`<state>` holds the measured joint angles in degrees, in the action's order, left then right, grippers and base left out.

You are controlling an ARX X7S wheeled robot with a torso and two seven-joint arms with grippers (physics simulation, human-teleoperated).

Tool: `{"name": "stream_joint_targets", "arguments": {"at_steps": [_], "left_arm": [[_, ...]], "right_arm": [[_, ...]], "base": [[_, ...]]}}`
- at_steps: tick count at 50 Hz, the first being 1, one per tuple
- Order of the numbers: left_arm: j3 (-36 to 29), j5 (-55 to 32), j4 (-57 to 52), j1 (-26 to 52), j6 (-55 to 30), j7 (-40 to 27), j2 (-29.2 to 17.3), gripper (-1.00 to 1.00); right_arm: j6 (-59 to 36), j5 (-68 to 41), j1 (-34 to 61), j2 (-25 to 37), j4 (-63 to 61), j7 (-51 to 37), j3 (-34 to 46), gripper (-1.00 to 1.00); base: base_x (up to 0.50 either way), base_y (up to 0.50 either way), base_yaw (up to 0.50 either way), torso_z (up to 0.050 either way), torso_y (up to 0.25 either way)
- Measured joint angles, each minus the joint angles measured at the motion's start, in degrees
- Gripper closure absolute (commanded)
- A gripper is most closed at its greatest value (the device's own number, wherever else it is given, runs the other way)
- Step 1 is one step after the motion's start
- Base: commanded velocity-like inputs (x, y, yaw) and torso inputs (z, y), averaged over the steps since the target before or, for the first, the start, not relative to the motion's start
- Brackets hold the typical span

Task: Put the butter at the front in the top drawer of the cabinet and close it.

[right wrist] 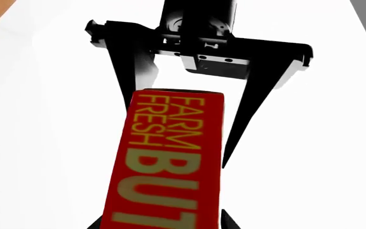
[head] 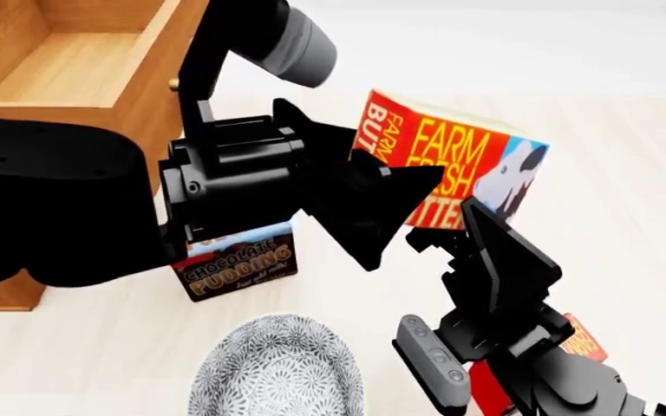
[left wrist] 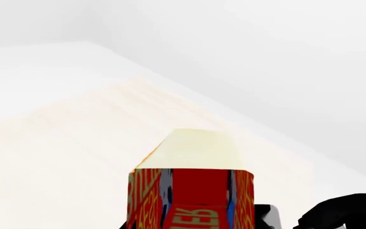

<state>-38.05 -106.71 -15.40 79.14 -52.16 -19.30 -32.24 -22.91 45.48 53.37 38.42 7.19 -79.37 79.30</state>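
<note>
Showing two butter cartons, one (head: 454, 169) between both grippers.

Both grippers meet at the raised butter (head: 454, 169), beside the open top drawer (head: 67, 69).

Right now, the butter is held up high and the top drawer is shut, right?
Not quite. The top drawer is open, not shut: the head view shows its bare wooden inside. The butter is held up high, as you said.
</note>
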Motion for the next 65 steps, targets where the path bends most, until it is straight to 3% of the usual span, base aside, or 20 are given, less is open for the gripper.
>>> {"name": "stream_joint_targets", "arguments": {"at_steps": [9,10,37,53,65], "left_arm": [[-0.2,-3.5,0.1,-0.4,1.4,-3.0,-0.2,1.00],[-0.3,-3.8,0.1,-0.5,1.6,-3.3,-0.2,1.00],[3.5,-5.5,-1.9,-1.9,4.7,-5.8,-2.0,1.00],[11.7,-10.9,-10.3,-0.6,10.3,-9.8,-6.3,1.00],[16.3,-2.7,-14.9,-1.1,13.6,-14.5,-10.2,1.00]], "right_arm": [[0.1,0.1,-0.2,0.2,-0.3,0.0,-0.1,1.00],[0.1,0.0,-0.3,0.2,-0.4,0.0,-0.1,-1.00],[0.9,-3.5,-1.3,-0.1,0.2,0.6,-2.4,-1.00],[1.0,-4.2,-1.9,0.1,-0.3,0.8,-3.5,-1.00],[0.7,-8.4,-2.8,0.7,-2.1,2.5,-6.2,-1.00]], "base": [[0.00,0.00,0.00,-0.002,-0.002],[0.00,0.00,0.00,0.000,0.000],[0.00,0.00,0.00,0.000,0.000],[0.00,0.00,0.00,0.000,0.000],[0.00,0.00,0.00,0.000,0.000]]}}
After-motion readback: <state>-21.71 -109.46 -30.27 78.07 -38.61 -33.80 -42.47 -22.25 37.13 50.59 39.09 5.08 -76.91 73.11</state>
